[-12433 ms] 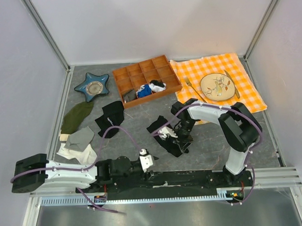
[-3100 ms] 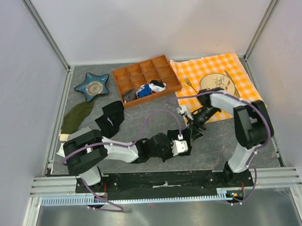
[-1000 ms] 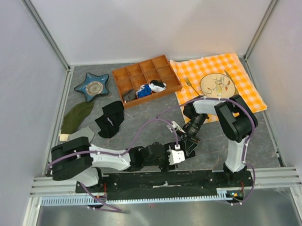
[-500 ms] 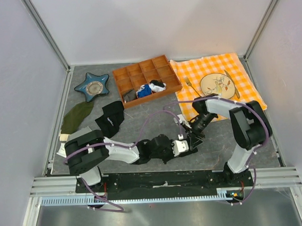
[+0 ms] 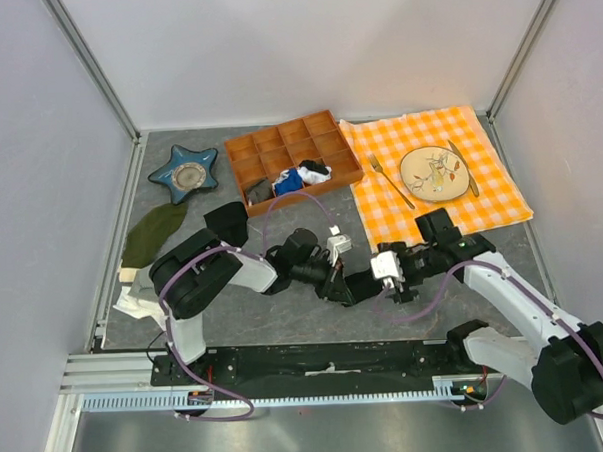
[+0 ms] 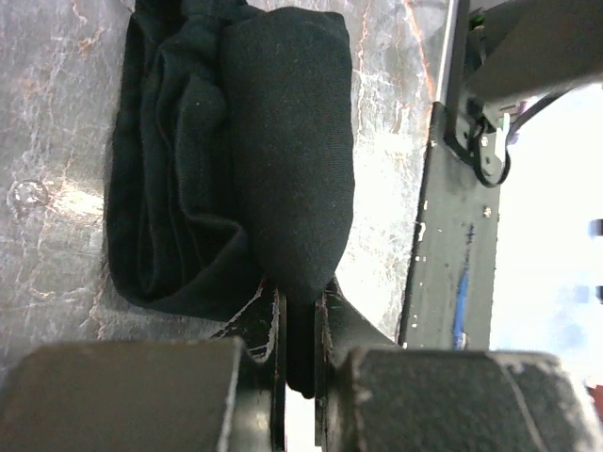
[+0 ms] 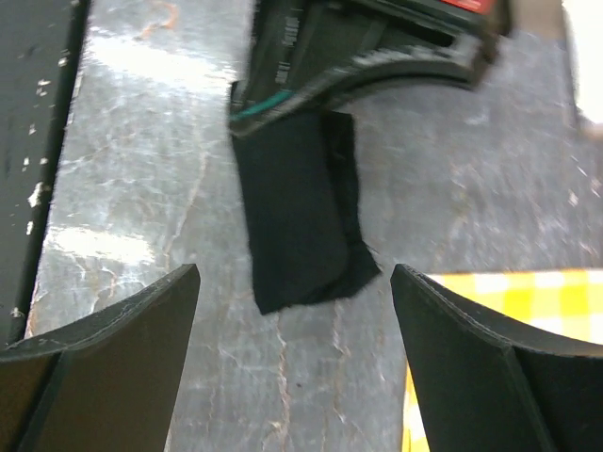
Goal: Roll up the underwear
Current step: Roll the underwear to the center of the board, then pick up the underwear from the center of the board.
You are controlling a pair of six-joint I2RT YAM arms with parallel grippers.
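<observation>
Left wrist view | left fingers (image 6: 267, 330) pinching near end of bundled underwear (image 6: 283, 160), long axis running straight away from them | mid-counter (image 5: 285, 309), toward near edge | right fingers (image 7: 122, 330) spread, clear of opposite end

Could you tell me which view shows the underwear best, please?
Left wrist: the underwear fills the frame, pinched by the left tool. Right wrist shows it smaller and blurred; from above it is mostly hidden.
</observation>
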